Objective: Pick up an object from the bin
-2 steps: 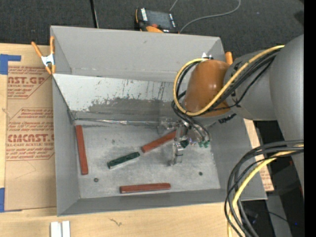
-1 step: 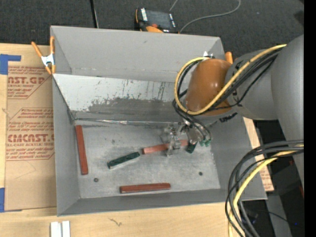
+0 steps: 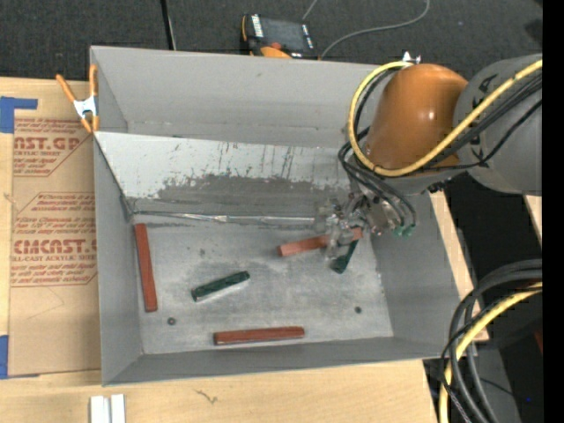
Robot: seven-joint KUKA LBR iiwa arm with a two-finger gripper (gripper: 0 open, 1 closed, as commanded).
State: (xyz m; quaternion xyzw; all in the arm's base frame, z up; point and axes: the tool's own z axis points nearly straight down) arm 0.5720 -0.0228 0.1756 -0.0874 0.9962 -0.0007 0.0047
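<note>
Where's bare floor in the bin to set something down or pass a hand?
Bare: the rear-left floor between the left red stick, the green stick and the back wall; also the front-right corner past the front red stick. Crowded: by the gripper, with a short red piece and dark green piece.

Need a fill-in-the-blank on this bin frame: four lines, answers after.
1. The gripper is down at the ____ side of the bin, as the view shows it.
2. The short red piece lies just to the gripper's ____ in the view.
3. There are ____ dark green things: a dark green stick mid-floor and a dark green piece beside the gripper.
4. The long stick nearest the view's bottom wall is ____ in colour.

Missing words: right; left; two; red-brown.
</note>
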